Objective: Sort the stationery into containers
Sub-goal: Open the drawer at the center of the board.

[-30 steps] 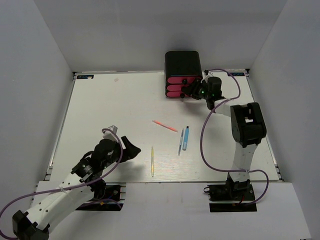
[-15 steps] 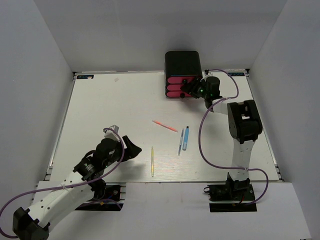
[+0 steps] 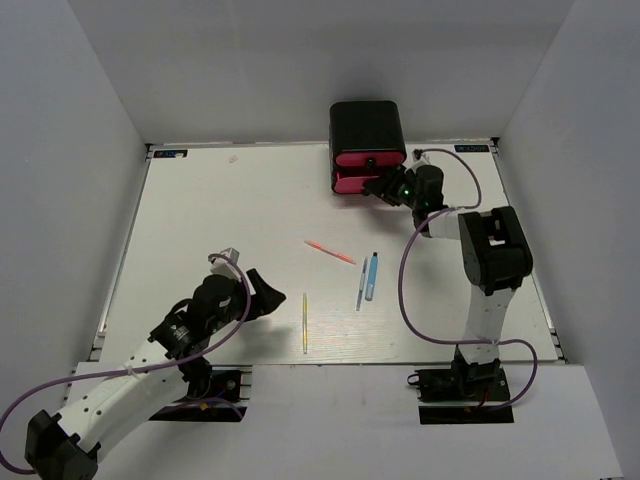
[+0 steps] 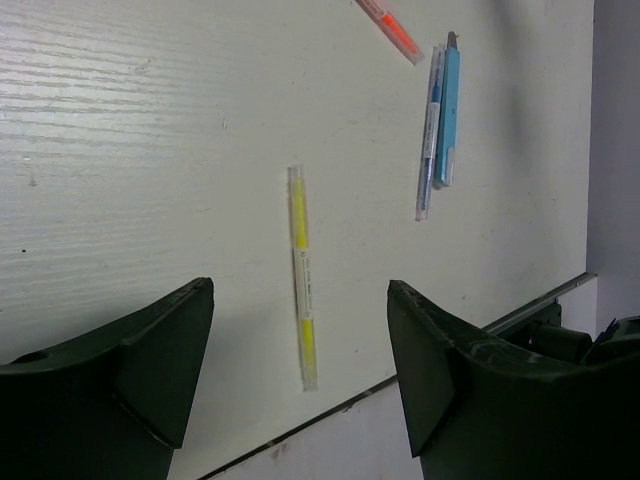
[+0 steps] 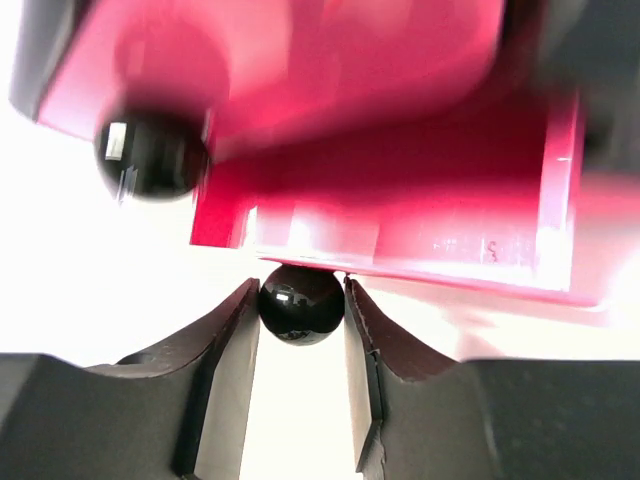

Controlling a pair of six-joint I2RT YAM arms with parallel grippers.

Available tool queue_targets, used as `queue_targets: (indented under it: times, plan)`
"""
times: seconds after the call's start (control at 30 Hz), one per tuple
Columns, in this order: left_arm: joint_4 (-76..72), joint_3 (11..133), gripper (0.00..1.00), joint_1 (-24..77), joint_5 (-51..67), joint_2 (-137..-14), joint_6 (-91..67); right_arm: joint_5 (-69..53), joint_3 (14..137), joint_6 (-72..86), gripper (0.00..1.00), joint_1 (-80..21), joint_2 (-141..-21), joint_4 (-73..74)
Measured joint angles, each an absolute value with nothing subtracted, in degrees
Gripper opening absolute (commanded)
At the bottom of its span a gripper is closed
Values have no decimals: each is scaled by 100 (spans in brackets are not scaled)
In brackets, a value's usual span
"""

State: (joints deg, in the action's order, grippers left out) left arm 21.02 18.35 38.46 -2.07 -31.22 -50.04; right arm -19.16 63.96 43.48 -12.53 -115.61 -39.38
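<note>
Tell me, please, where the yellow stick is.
In the top view, the yellow stick lies by the table's near edge, between the left hand and the grey-blue pen.

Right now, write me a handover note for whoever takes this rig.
Left gripper: open, hovering over the thin yellow stick, holding nothing.
Right gripper: shut on the small black round knob of a hot-pink drawer, which is drawn partly out of the black rounded cabinet.
Unsorted on the table: yellow stick, thin pink-orange pen, slim grey-blue pen, light blue marker.
Done: one drawer partly open. Left: all four into drawers.
</note>
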Motion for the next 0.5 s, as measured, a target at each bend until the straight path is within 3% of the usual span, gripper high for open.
queue_targets:
  times: [0.17,0.33,0.47,0.5]
  plan:
    - [1804,1835,80,3848,-121,-3503,-5004,-1951,5321,4327,34,-1249,-10759,-4058]
    - [1584,1929,80,3848,-38,-4187,-5004,-1988,5037,4313,49,-1249,-10510,-4045]
    - [1466,2265,80,3879,1,-4880,-5004,-1986,4884,4359,88,-1238,-10451,-4058]
    - [1452,2377,80,3887,10,-5076,-5004,-2001,4827,4381,90,-1234,-10425,-4056]
